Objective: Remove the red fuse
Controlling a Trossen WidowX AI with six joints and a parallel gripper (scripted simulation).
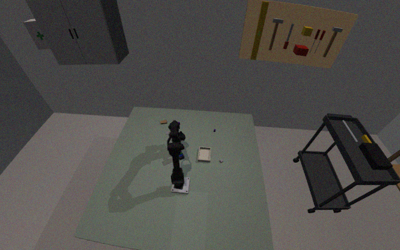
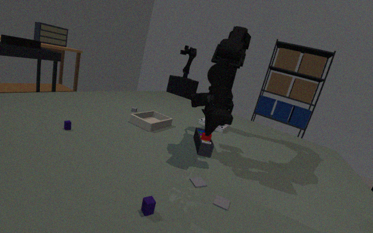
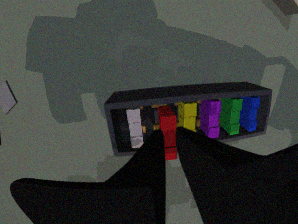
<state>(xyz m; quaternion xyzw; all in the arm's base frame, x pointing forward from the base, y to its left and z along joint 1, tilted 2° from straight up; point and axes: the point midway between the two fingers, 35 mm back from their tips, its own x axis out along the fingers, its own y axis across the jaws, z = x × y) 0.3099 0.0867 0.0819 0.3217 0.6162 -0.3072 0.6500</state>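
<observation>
My gripper (image 2: 207,133) (image 3: 168,135) is shut on the red fuse (image 2: 206,137) (image 3: 168,120). The fuse is upright and raised above its slot in the dark fuse block (image 2: 205,150) (image 3: 190,92); whether its lower end is fully clear cannot be told. The white fuse (image 3: 134,127) sits on one side, beyond an empty slot. The yellow fuse (image 3: 188,116) is close on the other side, then the purple fuse (image 3: 210,118), green fuse (image 3: 231,116) and blue fuse (image 3: 250,114). The pale tray (image 1: 204,154) (image 2: 140,122) is empty.
A purple block (image 1: 214,130) (image 2: 67,125) stands beyond the tray, another purple block (image 2: 148,205) nearer the exterior camera. Two flat pale pieces (image 2: 198,181) (image 2: 222,202) lie near the block. A small grey piece (image 1: 221,161) (image 2: 134,109) lies beside the tray. An orange-brown piece (image 1: 163,122) lies farther back.
</observation>
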